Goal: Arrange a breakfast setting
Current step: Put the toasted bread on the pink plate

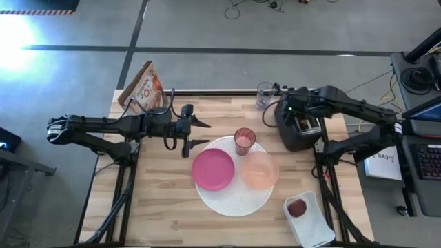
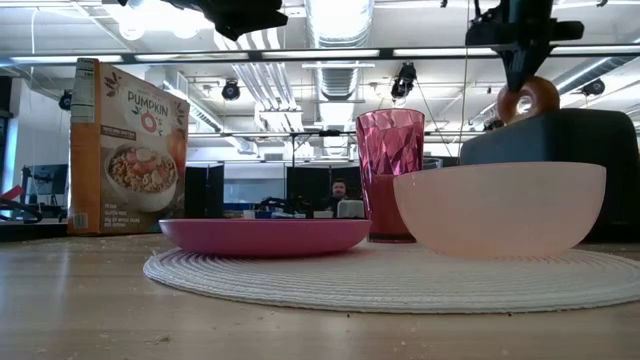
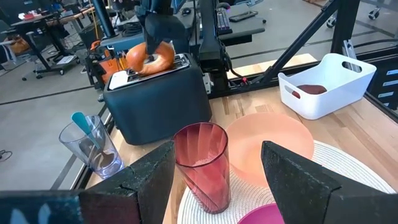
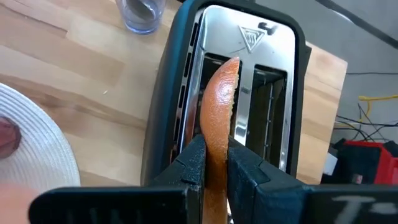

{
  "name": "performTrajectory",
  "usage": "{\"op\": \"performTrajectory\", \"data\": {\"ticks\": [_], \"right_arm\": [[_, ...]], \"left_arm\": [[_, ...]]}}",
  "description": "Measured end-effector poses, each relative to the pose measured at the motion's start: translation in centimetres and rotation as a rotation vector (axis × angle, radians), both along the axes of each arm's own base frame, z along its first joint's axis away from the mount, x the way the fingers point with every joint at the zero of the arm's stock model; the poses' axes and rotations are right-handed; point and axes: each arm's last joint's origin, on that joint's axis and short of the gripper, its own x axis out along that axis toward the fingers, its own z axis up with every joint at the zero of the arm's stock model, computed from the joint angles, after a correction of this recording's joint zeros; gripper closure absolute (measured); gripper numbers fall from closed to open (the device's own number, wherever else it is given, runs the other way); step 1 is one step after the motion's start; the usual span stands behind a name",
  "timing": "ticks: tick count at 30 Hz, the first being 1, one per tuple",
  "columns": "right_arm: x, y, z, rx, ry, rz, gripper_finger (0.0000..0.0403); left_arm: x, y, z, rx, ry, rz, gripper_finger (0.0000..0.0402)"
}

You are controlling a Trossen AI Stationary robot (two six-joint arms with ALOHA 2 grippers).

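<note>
On my butcher-block table (image 1: 158, 200) in an open workshop, the right gripper (image 4: 214, 163) pinches a bagel (image 4: 217, 106) upright over the black toaster (image 1: 298, 131), my left gripper (image 1: 200, 133) waits wide open and empty, and the cereal box (image 2: 128, 146) reads "PUMPKIN".

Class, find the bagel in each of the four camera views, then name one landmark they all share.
High view: too small to make out above the black toaster.
Low view: bagel, upper right, above toaster.
Left wrist view: upper left, over toaster slots.
Right wrist view: centre, pinched in right gripper.
Landmark: the toaster.
</note>
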Motion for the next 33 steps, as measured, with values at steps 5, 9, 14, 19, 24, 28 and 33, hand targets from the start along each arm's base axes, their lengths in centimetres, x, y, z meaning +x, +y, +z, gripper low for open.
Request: {"op": "performTrajectory", "data": {"ticks": [5,9,14,19,24,28,33], "right_arm": [[-0.3,0.1,-0.5,0.018,-0.012,-0.041,0.0371],[-0.2,0.2,-1.3,0.034,-0.003,-0.054,0.0371],[0.1,0.1,-1.6,0.037,-0.014,-0.048,0.0371],[0.1,0.1,-1.6,0.033,-0.014,-0.043,0.0357],[0.0,-0.2,-1.5,0.02,-0.012,-0.051,0.0339],[0.0,-0.2,-1.4,0.016,-0.021,-0.047,0.0344],[-0.3,-0.2,-0.7,0.006,-0.049,-0.047,0.0357]], "left_arm": [[0.0,0.0,-0.1,-0.001,0.011,0.0,0.0179],[-0.1,0.0,-0.3,-0.002,0.031,0.0,0.0179],[-0.1,0.0,-0.4,-0.003,0.044,0.0,0.0179],[-0.1,0.0,-0.4,-0.003,0.044,0.0,0.0179],[-0.1,0.0,-0.4,-0.003,0.044,0.0,0.0179],[-0.1,0.0,-0.4,-0.003,0.044,-0.001,0.0179],[-0.1,0.0,-0.4,-0.003,0.044,-0.001,0.0179]]}}
